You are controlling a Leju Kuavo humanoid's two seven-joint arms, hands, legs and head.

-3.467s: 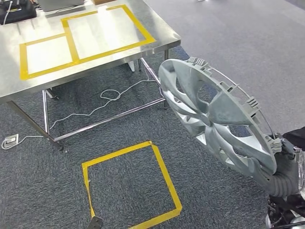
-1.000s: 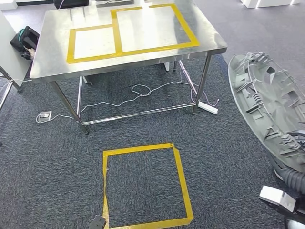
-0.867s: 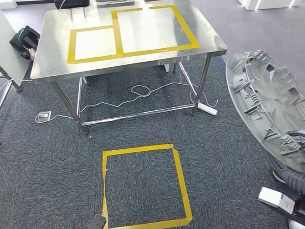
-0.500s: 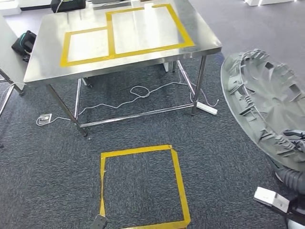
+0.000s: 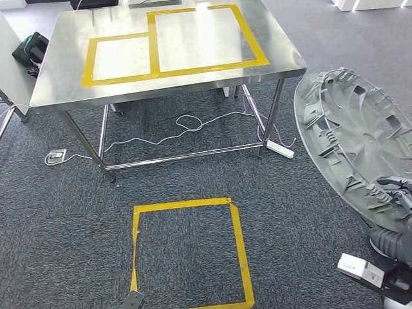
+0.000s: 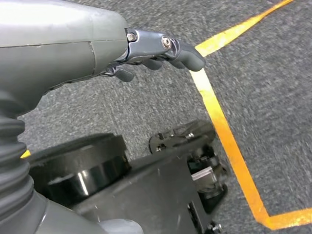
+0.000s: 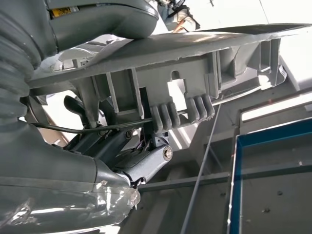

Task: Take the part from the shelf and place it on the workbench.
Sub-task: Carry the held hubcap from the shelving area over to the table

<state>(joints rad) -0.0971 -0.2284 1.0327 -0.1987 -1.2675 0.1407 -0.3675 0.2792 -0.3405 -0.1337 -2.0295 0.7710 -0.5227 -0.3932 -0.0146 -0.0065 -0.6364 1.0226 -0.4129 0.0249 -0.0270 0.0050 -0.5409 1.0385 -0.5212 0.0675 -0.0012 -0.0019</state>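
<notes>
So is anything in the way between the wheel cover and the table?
Nothing visible. The robot hand holds the wheel cover to the right of the table, and only bare carpet lies between. The tabletop's taped boxes are empty.

Dark grey carpet floor (image 5: 58, 232). Yellow tape square (image 5: 187, 252) on carpet. Steel table (image 5: 63, 71) beyond it, two yellow tape rectangles (image 5: 175, 40) on top. White cable (image 5: 160, 136), power strip (image 5: 280, 149) beneath. Black bag (image 5: 30, 50) beside left edge.
</notes>
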